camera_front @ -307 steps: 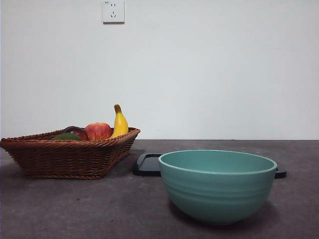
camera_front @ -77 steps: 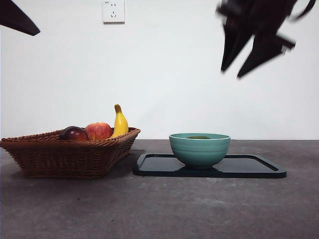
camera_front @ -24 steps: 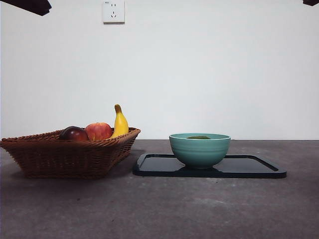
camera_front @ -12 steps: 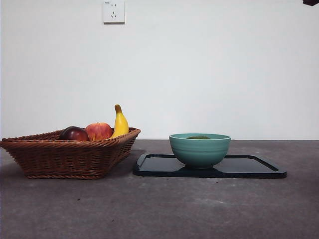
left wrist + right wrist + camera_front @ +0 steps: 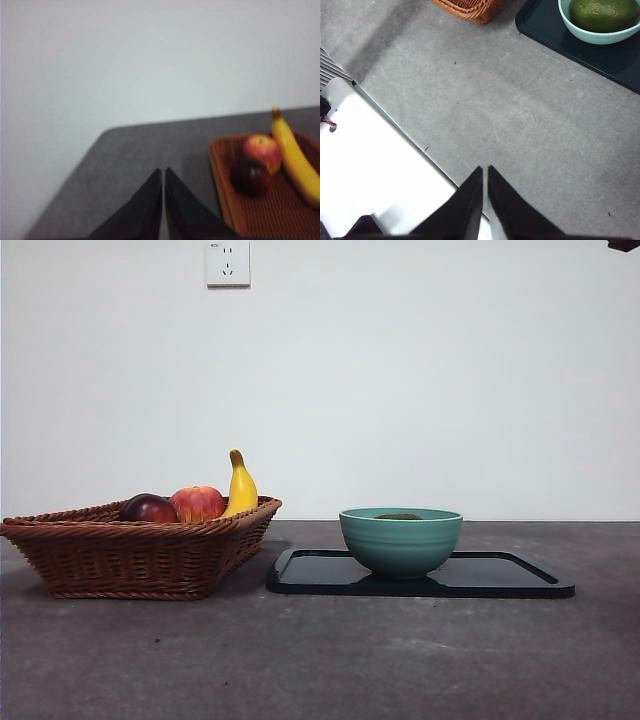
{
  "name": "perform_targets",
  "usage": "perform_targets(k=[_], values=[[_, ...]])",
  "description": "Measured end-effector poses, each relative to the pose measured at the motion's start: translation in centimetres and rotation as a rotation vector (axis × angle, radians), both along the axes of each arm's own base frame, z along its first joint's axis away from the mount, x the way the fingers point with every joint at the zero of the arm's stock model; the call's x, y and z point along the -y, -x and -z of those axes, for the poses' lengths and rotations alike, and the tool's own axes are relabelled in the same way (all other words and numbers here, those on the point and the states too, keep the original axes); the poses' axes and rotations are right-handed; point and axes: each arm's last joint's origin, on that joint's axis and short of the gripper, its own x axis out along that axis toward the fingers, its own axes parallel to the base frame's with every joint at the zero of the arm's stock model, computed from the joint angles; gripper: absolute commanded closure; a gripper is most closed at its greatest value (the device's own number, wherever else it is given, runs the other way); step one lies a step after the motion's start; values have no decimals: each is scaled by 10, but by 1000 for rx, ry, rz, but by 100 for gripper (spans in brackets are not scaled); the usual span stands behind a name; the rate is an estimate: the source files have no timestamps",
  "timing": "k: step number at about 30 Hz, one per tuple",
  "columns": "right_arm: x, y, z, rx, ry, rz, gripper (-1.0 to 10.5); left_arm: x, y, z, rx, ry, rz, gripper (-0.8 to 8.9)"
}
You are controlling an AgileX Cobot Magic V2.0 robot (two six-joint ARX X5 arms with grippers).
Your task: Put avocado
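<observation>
Avocado [image 5: 603, 14] lies inside the teal bowl [image 5: 400, 542], only its dark green top peeking over the rim in front view; the right wrist cam shows it filling most of the bowl's bottom. Judging by that, the put looks done.

Largest to smallest: desk [image 5: 320, 660], grey, carries everything. Wicker basket [image 5: 140, 550] sits to one side w/ sloped walls, so the fruit stays put: banana [image 5: 240, 488] leaning on the far rim, red apple [image 5: 197, 503] next to it, dark red-purple fruit [image 5: 149, 508] touching the apple. Black tray [image 5: 500, 575] lies flat just beside the basket, bowl standing near the middle of it, prob. so bowl + tray can be handled as one unit.

Left claw [image 5: 163, 172] is pulled away, jaws pressed together w/ nothing between, looking at the basket from off to the side. Right claw [image 5: 485, 172] likewise closed and empty, above bare desk near its edge, well apart from the bowl. Right arm seems parked, left still moving; only a black tip shows at a top corner in front view.
</observation>
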Motion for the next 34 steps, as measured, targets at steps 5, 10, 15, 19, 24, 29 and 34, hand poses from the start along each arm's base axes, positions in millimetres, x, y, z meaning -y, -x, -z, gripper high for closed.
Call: perform_targets(k=[5,10,15,19,24,29,34], values=[[0,0,0,0,0,0,940,0,-2,31,-47,1,0,805],[0,0,0,0,0,0,940,0,-1,45,-58,1,0,805],[0,0,0,0,0,0,940,0,-4,60,-93,10,0,805],[0,0,0,0,0,0,940,0,-5,64,-105,27,0,805],[0,0,0,0,0,0,940,0,-4,69,-156,48,-1,805],[0,0,0,0,0,0,940,0,-4,71,-182,54,-2,805],[0,0,0,0,0,0,940,0,-4,71,-179,54,-2,805]])
